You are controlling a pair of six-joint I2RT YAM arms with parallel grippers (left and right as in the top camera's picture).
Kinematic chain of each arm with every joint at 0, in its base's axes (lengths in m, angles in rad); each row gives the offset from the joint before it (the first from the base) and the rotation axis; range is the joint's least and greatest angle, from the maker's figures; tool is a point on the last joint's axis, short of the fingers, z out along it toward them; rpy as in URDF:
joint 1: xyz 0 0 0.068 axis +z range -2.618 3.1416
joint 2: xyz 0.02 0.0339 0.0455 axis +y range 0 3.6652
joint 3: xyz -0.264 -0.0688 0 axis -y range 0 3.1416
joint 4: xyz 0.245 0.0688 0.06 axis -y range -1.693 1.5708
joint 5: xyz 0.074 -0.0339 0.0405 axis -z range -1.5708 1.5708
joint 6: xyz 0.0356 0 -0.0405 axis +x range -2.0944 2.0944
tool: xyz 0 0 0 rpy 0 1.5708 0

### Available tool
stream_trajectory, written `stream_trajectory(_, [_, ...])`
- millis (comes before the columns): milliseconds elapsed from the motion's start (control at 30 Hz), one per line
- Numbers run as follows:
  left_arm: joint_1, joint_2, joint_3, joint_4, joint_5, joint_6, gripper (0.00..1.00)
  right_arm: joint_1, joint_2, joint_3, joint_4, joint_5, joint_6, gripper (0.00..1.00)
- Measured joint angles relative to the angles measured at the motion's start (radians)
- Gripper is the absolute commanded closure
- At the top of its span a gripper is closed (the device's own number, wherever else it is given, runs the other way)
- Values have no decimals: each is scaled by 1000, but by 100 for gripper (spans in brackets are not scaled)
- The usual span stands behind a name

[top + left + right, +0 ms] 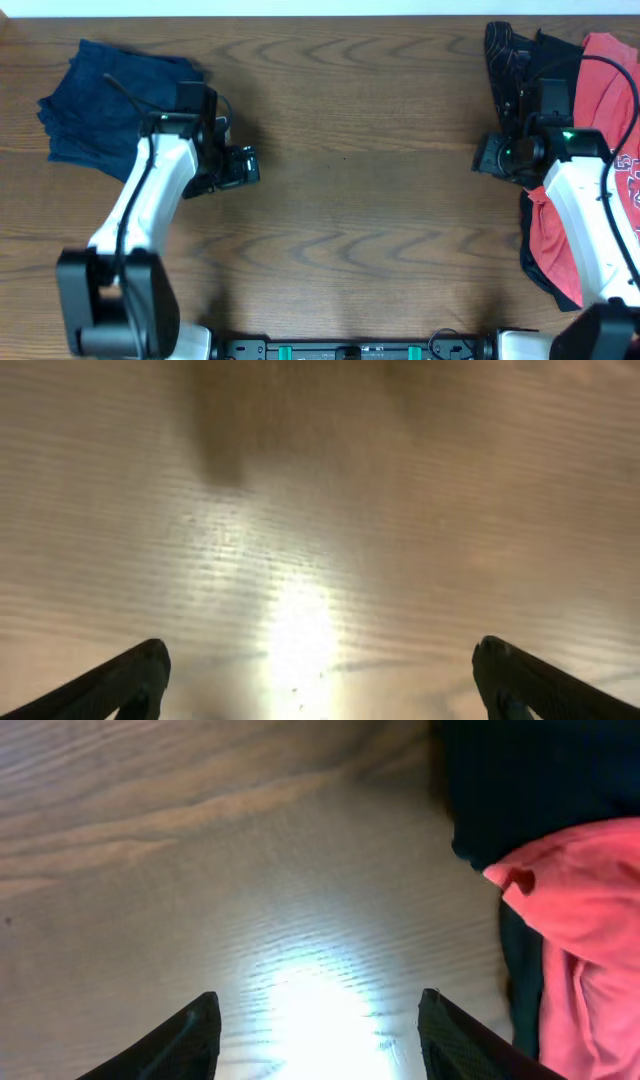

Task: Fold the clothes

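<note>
A folded dark blue garment lies at the far left of the table. A heap of clothes sits at the right edge: a red garment over dark ones. The red cloth and a dark one also show at the right of the right wrist view. My left gripper is open and empty over bare wood just right of the blue garment; its fingertips show only table between them. My right gripper is open and empty just left of the heap, its fingertips over bare wood.
The wooden table spans the view between the two piles. The arm bases stand at the near edge. A bright lamp glare lies on the wood under each wrist camera.
</note>
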Motion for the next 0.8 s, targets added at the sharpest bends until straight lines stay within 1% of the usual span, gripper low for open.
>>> stream_trajectory(67, [-16,-105,-42,14,-1,4,2,0,-54,-17,12,0,-1,44])
stream_trajectory(100, [-28,-167,-69,31,-3,4,2,0,-106,-36,27,-1,-3,44])
stream_trajectory(167, [-70,-326,-145,88,-21,7,2,0,-226,-87,79,0,-4,44])
stream_trajectory(200, [-91,-398,-181,112,-35,6,2,0,-286,-115,115,0,-4,42])
stream_trajectory(233, [-116,-478,-220,141,-52,3,2,0,-357,-150,156,1,-2,28])
stream_trajectory(267, [-143,-561,-262,172,-71,0,2,0,-431,-188,190,3,7,1])
stream_trajectory(400, [-205,-832,-400,286,-123,-10,2,0,-727,-339,286,35,8,1])
stream_trajectory(500, [-214,-952,-434,267,-141,-12,2,0,-863,-408,286,61,8,1])
stream_trajectory(667, [-215,-1079,-436,234,-159,-12,2,0,-976,-444,161,80,8,1])
stream_trajectory(800, [-215,-1101,-436,225,-162,-13,2,0,-997,-445,52,87,9,1])
